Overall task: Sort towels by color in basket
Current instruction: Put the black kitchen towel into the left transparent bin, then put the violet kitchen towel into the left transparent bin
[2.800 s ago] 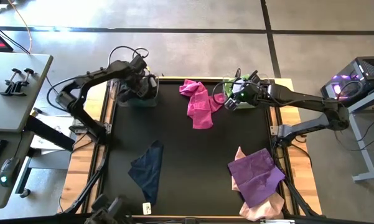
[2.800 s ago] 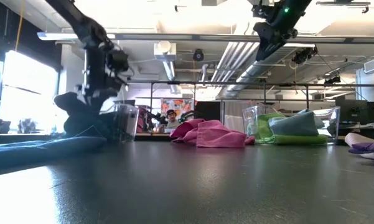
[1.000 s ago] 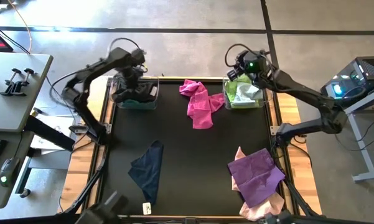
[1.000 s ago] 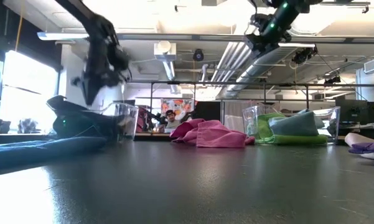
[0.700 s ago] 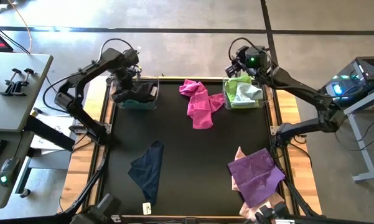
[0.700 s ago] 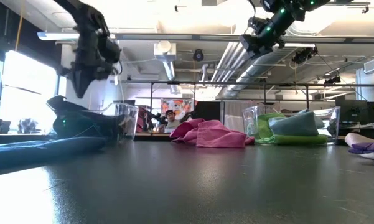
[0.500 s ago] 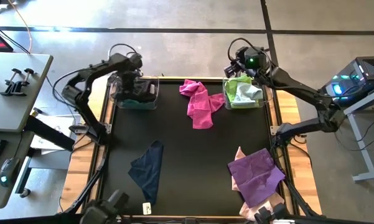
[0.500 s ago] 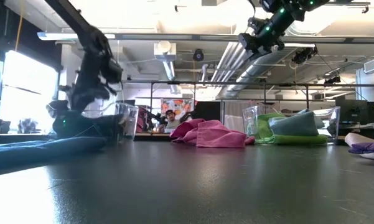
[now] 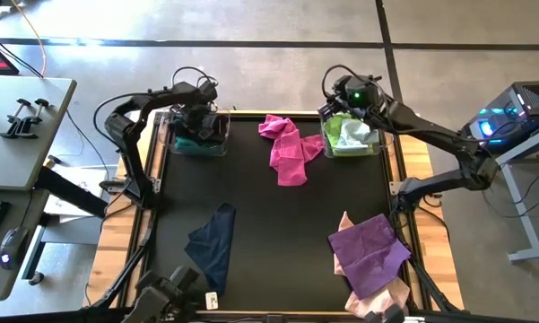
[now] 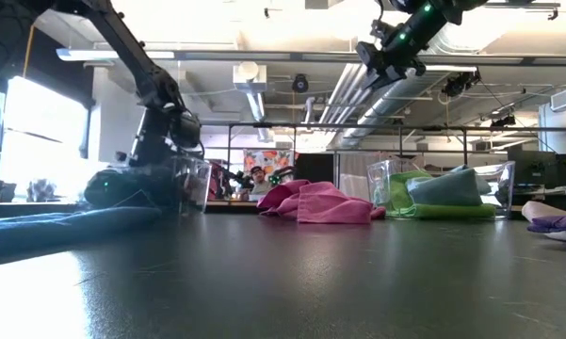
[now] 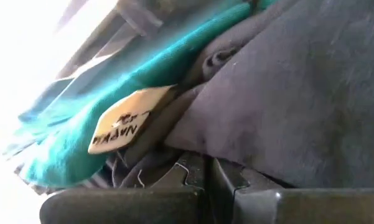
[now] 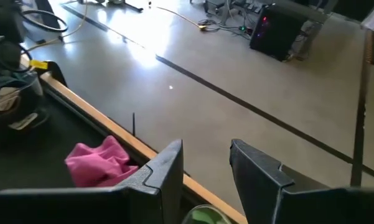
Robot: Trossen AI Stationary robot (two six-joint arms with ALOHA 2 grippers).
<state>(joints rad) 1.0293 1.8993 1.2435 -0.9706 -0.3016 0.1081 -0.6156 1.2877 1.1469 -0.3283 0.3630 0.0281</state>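
Your left gripper (image 9: 200, 119) is down inside the clear bin (image 9: 217, 142) at the counter's (image 9: 269, 224) far left corner, pressed against a dark towel (image 11: 286, 112) beside a teal towel (image 11: 174, 56) with a tag (image 11: 121, 127); its fingers (image 11: 174, 198) look nearly together, but you cannot tell whether they hold any cloth. Nearer you on that side, a navy towel (image 9: 212, 248) lies flat on the counter. At the far edge's middle sits the crumpled magenta towel (image 9: 287, 149). Next comes the second clear bin (image 9: 326, 146), holding a lime towel (image 9: 337, 126) and a mint towel (image 9: 352, 135). Your right gripper (image 9: 345, 97) hangs well above that bin, fingers (image 12: 165, 171) parted and empty. At the near right corner a purple towel (image 9: 369, 251) lies over a pale pink towel (image 9: 381, 301).
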